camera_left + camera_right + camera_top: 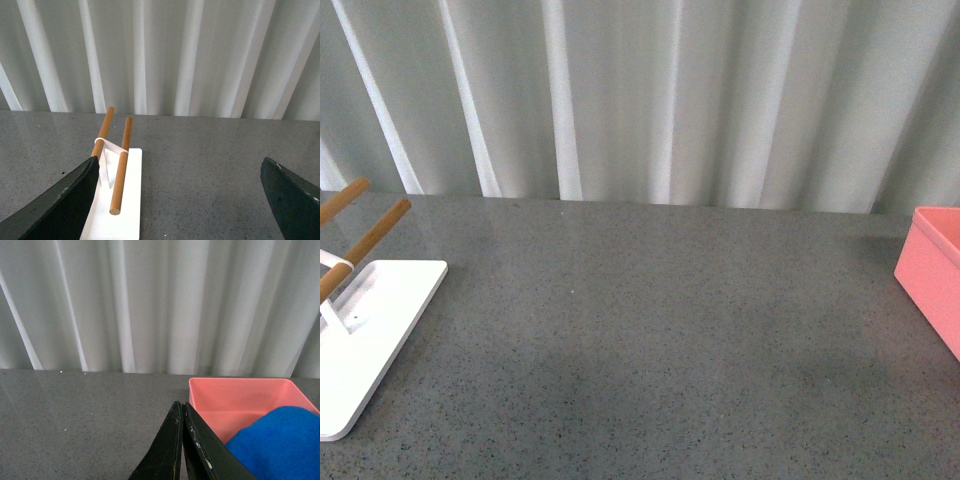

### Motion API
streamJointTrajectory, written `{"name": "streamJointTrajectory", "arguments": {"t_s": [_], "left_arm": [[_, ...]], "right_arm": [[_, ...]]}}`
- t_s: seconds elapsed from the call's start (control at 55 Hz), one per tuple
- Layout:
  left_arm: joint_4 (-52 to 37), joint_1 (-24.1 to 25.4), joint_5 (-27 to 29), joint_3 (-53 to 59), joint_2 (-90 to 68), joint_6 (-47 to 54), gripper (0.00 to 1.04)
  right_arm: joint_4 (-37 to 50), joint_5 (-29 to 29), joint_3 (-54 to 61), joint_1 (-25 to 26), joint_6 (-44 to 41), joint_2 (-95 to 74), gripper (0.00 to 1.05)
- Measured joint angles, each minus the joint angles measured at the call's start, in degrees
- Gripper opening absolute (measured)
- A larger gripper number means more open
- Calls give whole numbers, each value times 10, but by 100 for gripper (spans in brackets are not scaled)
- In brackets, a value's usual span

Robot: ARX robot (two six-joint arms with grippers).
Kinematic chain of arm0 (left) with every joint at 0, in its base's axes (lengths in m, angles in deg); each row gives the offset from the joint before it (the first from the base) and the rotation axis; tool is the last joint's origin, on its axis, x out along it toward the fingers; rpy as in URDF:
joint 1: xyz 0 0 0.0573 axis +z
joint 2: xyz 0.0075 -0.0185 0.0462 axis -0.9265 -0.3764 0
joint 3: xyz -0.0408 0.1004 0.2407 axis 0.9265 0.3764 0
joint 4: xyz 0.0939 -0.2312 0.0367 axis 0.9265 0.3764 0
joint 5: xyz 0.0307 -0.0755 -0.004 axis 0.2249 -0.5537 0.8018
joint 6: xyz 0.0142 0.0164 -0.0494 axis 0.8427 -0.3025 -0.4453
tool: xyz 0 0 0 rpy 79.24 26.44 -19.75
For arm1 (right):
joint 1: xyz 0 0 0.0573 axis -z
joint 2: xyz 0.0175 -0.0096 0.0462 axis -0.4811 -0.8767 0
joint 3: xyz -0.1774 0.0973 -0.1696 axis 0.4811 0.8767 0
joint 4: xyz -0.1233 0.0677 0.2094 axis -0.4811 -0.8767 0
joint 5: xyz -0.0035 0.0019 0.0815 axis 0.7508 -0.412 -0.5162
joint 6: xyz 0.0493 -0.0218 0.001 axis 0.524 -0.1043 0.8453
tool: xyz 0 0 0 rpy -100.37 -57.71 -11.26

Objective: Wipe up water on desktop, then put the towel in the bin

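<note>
Towel (277, 445) sits by the closed right hand (181, 450), over the bin (235, 400); grip unclear. Left hand (180, 195) open, empty. Worktop (650, 330) looks dry. Next: confirm towel's binned, retract.

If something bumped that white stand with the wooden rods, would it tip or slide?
The stand probably slides rather than tips: its flat white base is broad and lies flush on the desktop. Its wooden rods look stiff and seem held by a bracket.
</note>
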Motion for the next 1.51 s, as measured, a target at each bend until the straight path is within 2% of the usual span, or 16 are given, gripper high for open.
{"name": "streamJointTrajectory", "arguments": {"t_s": [0.054, 0.127, 0.236, 0.563, 0.69, 1.417, 1.508], "left_arm": [[0, 0, 0, 0, 0, 0, 98], [0, 0, 0, 0, 0, 0, 98], [0, 0, 0, 0, 0, 0, 98], [0, 0, 0, 0, 0, 0, 98], [0, 0, 0, 0, 0, 0, 98], [0, 0, 0, 0, 0, 0, 98], [0, 0, 0, 0, 0, 0, 98]], "right_arm": [[-8, 6, 10, -7, 0, 17, 3], [-22, 55, 23, -39, 0, 42, 3], [-36, 56, 34, -59, 0, 69, 3], [-96, 60, 59, -60, 0, 155, 3], [-89, 59, 68, -60, 0, 173, 3], [-224, 60, 68, -60, 2, 309, 3], [-309, 60, 68, -60, 2, 373, 3]]}}
